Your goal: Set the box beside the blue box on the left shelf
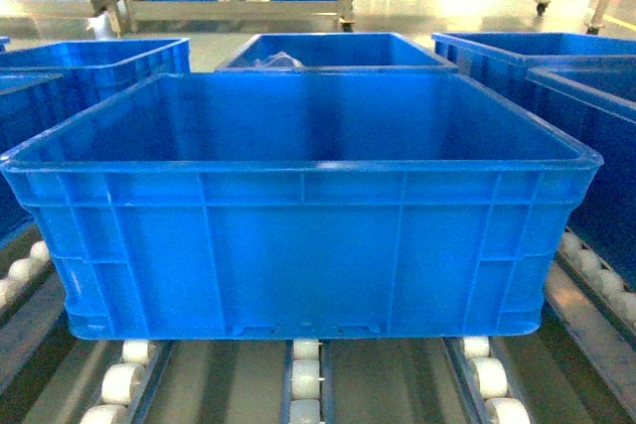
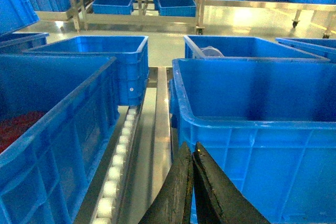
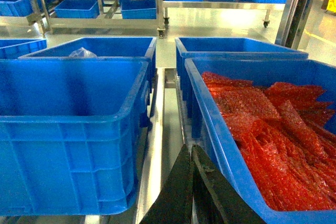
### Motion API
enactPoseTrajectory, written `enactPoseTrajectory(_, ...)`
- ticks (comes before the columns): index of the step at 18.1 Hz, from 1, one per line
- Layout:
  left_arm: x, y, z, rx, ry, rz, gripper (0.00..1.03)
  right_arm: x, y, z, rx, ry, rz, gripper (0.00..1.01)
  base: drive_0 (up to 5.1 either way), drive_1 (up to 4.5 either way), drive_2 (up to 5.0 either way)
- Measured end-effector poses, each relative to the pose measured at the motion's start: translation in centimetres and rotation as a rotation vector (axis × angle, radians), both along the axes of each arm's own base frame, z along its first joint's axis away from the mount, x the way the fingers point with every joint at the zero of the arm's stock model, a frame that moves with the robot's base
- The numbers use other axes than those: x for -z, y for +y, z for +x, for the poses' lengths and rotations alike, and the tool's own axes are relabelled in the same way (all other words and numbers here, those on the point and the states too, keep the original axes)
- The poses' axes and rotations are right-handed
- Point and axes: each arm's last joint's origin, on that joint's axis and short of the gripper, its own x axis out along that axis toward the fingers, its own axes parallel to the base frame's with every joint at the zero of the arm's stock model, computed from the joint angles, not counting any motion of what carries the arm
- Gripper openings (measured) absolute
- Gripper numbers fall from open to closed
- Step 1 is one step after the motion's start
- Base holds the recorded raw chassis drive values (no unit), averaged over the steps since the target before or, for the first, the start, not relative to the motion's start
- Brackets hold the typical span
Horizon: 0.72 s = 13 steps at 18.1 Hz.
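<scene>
Warehouse racks behind. Box [image 1: 298, 206] rests on left shelf [image 1: 397, 384] rollers, just right of left claw [image 2: 191, 153], just left of right claw [image 3: 190, 153]. Both claws closed, empty. Neighbour crates [image 3: 252, 129] flank it; placement looks done.

The box [image 1: 298, 235], a bright-blue ribbed crate with a thick rim, sits upright and empty on the left shelf [image 1: 397, 384] of white roller tracks, ahead-right of the left pincer [image 2: 191, 153] and ahead-left of the right pincer [image 3: 190, 153].
</scene>
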Motion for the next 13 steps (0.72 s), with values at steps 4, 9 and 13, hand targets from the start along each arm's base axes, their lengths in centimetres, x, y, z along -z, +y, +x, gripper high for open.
enactPoseTrajectory(4,0.6,0.0,-0.9,0.000,-0.015,0.000,0.02,0.7,0.0,-0.9,0.000,-0.016,0.000,0.02,0.0,0.00,0.0)
enactPoseTrajectory(9,0.5,0.0,-1.8,0.000,-0.025,0.000,0.02,0.6,0.0,-1.8,0.000,-0.026,0.000,0.02,0.0,0.00,0.0)
enactPoseTrajectory(13,0.8,0.0,-2.5,-0.002,-0.002,0.000,0.02,0.8,0.0,-2.4,0.000,-0.010,0.000,0.02,0.0,0.00,0.0)
